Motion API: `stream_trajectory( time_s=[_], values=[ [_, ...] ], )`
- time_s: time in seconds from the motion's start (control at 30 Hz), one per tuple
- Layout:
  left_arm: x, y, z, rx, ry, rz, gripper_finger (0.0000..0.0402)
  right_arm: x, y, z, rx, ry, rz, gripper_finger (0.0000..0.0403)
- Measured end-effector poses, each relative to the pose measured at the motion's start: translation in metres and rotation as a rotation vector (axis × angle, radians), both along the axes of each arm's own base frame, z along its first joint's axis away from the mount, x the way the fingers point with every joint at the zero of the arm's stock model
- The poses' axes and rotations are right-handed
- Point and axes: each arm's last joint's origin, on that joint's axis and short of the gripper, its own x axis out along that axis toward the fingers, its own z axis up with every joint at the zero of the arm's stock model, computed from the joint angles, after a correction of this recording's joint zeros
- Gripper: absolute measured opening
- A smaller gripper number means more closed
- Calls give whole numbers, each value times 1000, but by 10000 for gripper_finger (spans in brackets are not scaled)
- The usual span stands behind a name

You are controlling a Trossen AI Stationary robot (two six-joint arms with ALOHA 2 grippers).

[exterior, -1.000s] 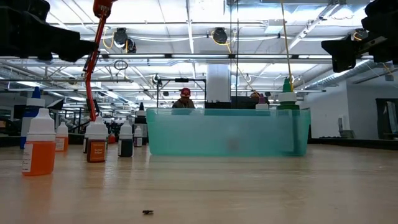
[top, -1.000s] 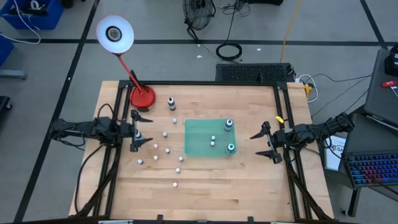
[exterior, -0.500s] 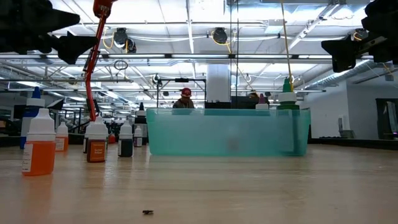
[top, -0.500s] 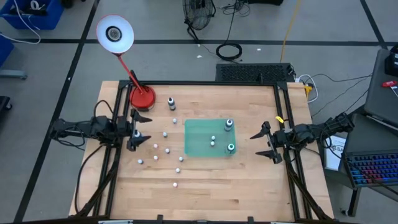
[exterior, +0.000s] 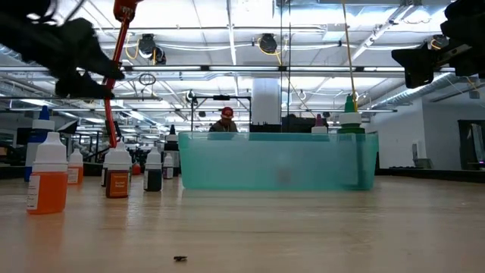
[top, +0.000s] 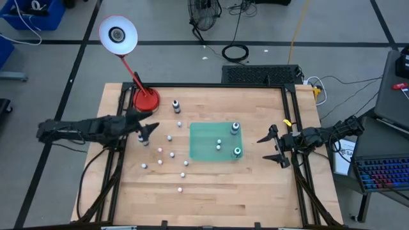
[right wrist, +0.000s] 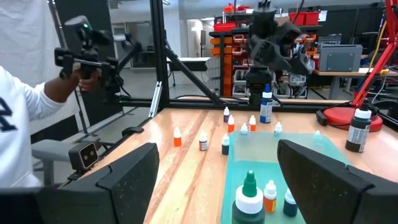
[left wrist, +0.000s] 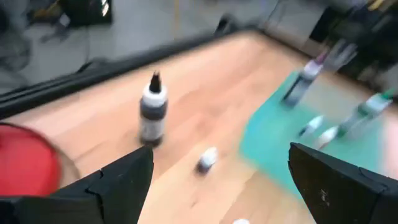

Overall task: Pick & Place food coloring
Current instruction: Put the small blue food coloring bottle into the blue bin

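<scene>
Several tiny white-capped food coloring bottles [top: 171, 153] stand on their bases on the wooden table. A larger dark bottle with a grey top [top: 176, 105] [left wrist: 153, 115] stands near the red lamp base [top: 146, 99]. Several more bottles [top: 235, 128] [right wrist: 249, 194] stand on the green mat [top: 206, 147]. My left gripper [top: 149, 131] [left wrist: 221, 180] hovers open above the table's left side, just left of the loose bottles. My right gripper [top: 271, 145] [right wrist: 227, 180] waits open to the right of the mat. In the low view an orange bottle [exterior: 49, 178] stands nearest.
The lamp's red stem and white shade [top: 117, 34] rise behind the left gripper. A black frame [top: 291, 121] runs along the table's edges. A person [right wrist: 25, 124] holding a device stands beyond the table in the right wrist view. Bare wood [top: 211, 204] lies toward the near edge.
My left gripper has swung toward the table's far edge and the lamp base, come down somewhat, and rolled about its wrist, staying open. My right gripper and the bottles have kept still.
</scene>
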Motion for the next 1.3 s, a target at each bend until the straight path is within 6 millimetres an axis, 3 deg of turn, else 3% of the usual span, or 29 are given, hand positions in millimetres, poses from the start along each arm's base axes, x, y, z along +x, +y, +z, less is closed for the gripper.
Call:
stream_trajectory(
  time_s=[0.33,0.5,0.67,0.83,1.3],
  values=[
    [107,26,23,20,448,-233,365,0,0,0,0,0,0,313],
    [143,45,2,-35,695,-227,365,0,0,0,0,0,0,315],
    [157,58,-36,-99,885,-224,365,0,0,0,0,0,0,314],
    [166,61,-60,-97,952,-252,365,0,0,0,0,0,0,314],
    [173,59,-68,59,1028,-397,365,0,0,0,0,0,0,314]
  ],
)
